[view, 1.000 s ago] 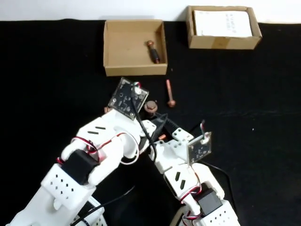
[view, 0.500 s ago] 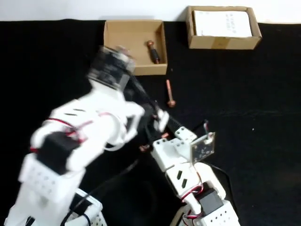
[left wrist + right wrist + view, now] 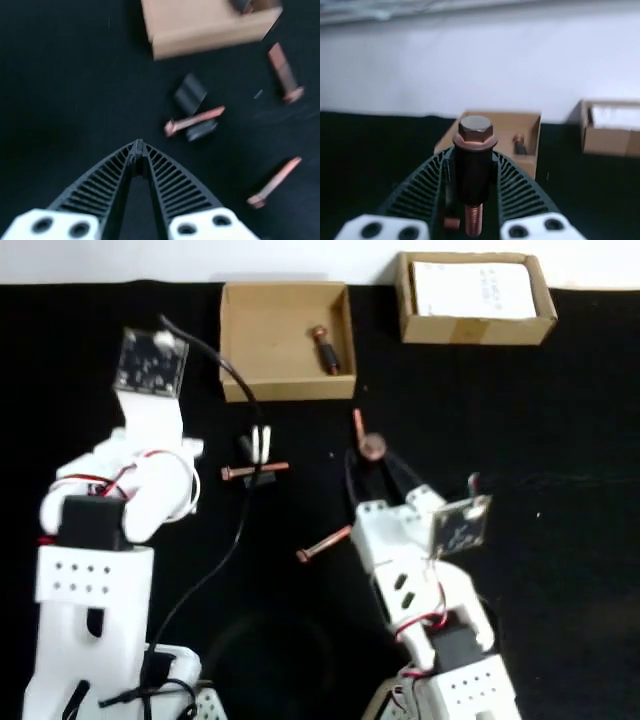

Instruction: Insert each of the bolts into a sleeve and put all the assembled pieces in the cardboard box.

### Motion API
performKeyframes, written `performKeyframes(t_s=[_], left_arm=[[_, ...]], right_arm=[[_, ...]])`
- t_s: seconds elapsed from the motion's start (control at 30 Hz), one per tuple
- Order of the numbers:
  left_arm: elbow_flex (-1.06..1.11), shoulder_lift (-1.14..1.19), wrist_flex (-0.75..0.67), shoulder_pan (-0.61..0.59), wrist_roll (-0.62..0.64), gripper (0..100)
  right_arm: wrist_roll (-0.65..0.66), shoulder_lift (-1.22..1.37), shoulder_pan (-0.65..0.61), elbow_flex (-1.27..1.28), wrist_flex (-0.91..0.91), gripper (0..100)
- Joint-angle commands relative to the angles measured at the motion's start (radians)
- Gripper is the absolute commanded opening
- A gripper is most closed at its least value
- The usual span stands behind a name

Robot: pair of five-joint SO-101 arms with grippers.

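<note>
Done: one assembled piece lies in the cardboard box.
In hand: your right tool grasps a second sleeved bolt, near the box.
Left: three loose bolts and two sleeves on the tabletop.
Left tool: clenched, empty.

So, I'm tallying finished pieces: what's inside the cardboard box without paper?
One assembled piece, a copper bolt in a dark sleeve, lies in the cardboard box. The sleeve covers the bolt's shank.

We see a black table carrying a cardboard box and a paper-filled box at its far side, a bolt lying across a dark sleeve, a second sleeve just beside, and a second bolt and third bolt lying apart.
</note>
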Motion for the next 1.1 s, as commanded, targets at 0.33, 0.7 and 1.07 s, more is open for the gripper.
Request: performKeyframes(t_s=[0.33,0.7,1.07], left_arm=[[0.972,-0.311,-0.833,-0.036,-0.089,1],[1.036,-0.332,-0.847,-0.110,-0.087,1],[1.036,-0.332,-0.847,-0.110,-0.087,1]], right_arm=[[0.000,1.076,0.022,-0.650,-0.473,0.7],[0.097,1.670,0.036,-1.158,-0.476,0.9],[0.104,2.077,0.050,-1.526,-0.472,0.8]])
